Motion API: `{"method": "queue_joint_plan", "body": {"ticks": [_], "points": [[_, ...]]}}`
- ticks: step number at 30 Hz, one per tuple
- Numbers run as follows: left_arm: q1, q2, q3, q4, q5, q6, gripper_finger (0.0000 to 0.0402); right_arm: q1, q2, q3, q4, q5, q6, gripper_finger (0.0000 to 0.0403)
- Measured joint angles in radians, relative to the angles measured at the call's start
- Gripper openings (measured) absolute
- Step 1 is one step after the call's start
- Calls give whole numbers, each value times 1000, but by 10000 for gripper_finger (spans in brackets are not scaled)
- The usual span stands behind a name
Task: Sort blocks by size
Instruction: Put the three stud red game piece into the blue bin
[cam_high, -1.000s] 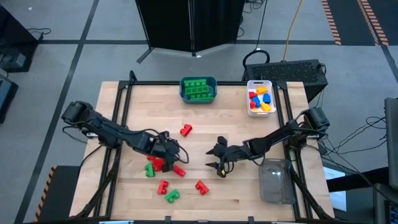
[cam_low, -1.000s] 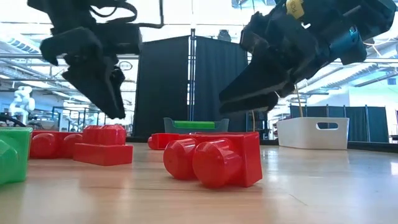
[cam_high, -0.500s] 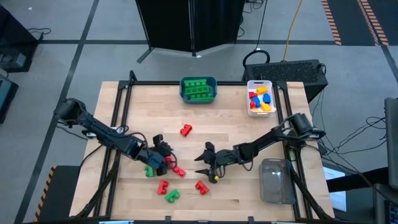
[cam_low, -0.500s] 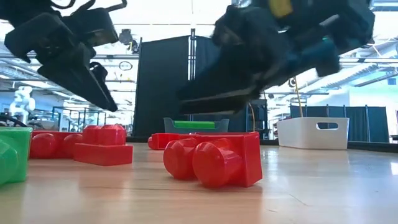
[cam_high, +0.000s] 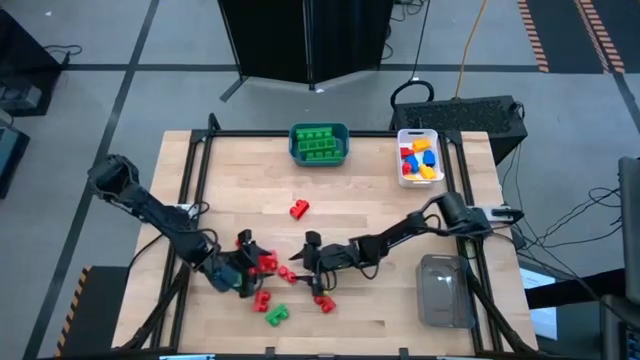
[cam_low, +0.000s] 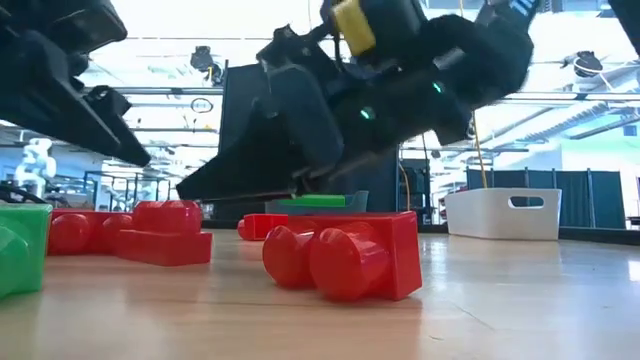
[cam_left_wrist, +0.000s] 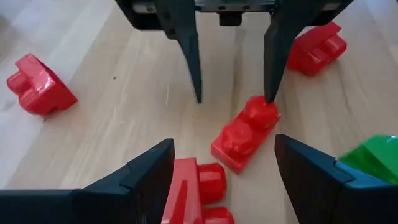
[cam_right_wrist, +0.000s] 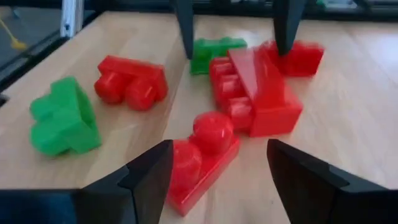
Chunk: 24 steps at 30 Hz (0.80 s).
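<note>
A cluster of red and green blocks (cam_high: 262, 268) lies on the wooden table (cam_high: 370, 200) toward its front edge, left of centre. Taking this cluster as the landmark: one lone red block (cam_high: 299, 209) sits apart from it, farther back on the table. Two more pieces, a red block (cam_high: 262, 299) and a green block (cam_high: 276, 316), lie just in front of the cluster, and another red block (cam_high: 324, 303) lies to its right front.

The left gripper (cam_high: 247, 268) is at the cluster's left side, its two fingers spread apart and holding nothing; in its wrist view a small red two-stud block (cam_left_wrist: 245, 132) lies on the wood between the two grippers. The right gripper (cam_high: 304, 262) faces it from the cluster's right side, fingers also spread apart and empty, with that same red block (cam_right_wrist: 200, 156) lying just ahead of its fingers.

Well behind the cluster, at the table's back edge, a teal bin (cam_high: 319, 143) holds green blocks. To its right a white bin (cam_high: 419, 157) holds mixed red, blue and yellow blocks. A clear bin (cam_high: 443, 291) sits at the table's right front corner
</note>
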Motion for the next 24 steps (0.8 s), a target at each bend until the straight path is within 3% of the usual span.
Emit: {"method": "queue_joint_plan", "body": {"ticks": [11,24], "points": [[-125,-6,0,-127,-97,-206,260,-79,56,201,-100,-107,-80,271],[-137,-6,3,-265,-99,-345,260,-142,106,314,-211,-182,-118,315]]}}
